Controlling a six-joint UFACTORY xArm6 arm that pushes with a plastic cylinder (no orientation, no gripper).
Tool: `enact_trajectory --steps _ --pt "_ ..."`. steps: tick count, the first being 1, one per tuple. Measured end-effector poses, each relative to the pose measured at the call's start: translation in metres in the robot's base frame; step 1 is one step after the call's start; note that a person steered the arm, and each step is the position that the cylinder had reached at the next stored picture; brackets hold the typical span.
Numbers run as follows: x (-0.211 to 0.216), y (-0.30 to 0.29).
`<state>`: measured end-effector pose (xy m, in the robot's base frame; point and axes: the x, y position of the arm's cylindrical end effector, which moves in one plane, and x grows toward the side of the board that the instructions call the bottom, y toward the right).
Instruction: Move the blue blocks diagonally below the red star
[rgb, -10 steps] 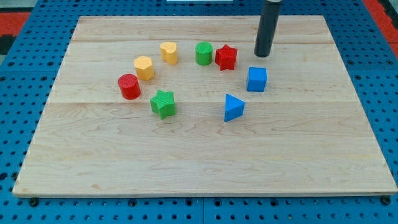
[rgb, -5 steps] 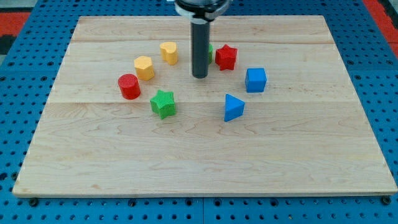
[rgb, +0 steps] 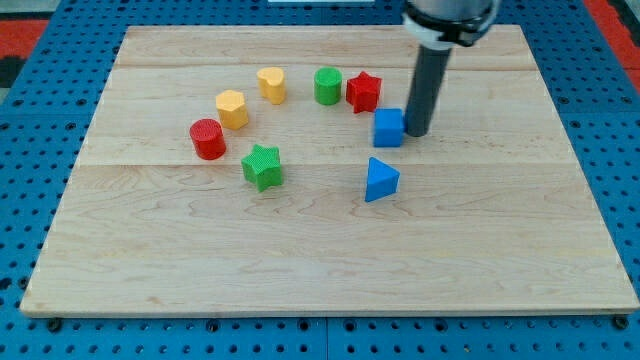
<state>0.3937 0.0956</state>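
The red star (rgb: 364, 92) lies near the top middle of the wooden board (rgb: 480, 260). A blue cube (rgb: 388, 127) sits just below and right of it. My tip (rgb: 418, 132) touches the cube's right side. A blue triangular block (rgb: 379, 179) lies below the cube, apart from it.
A green cylinder (rgb: 327, 86) stands left of the red star. Two yellow blocks (rgb: 271, 84) (rgb: 232, 108), a red cylinder (rgb: 208, 138) and a green star (rgb: 262, 166) curve down the left. The board's edges border blue pegboard.
My tip has swung from the board's middle to the right of the blue cube and pushed it left toward the red star. The blue triangular block has shifted slightly.
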Motion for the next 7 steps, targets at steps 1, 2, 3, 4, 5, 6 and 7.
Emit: enact_trajectory --steps 1,2,3,4,5,6,7 --pt "0.026 0.033" --pt "0.110 0.043" --pt "0.112 0.000" --pt "0.087 -0.008" --pt "0.068 -0.028" --pt "0.046 -0.048" --pt "0.085 -0.009"
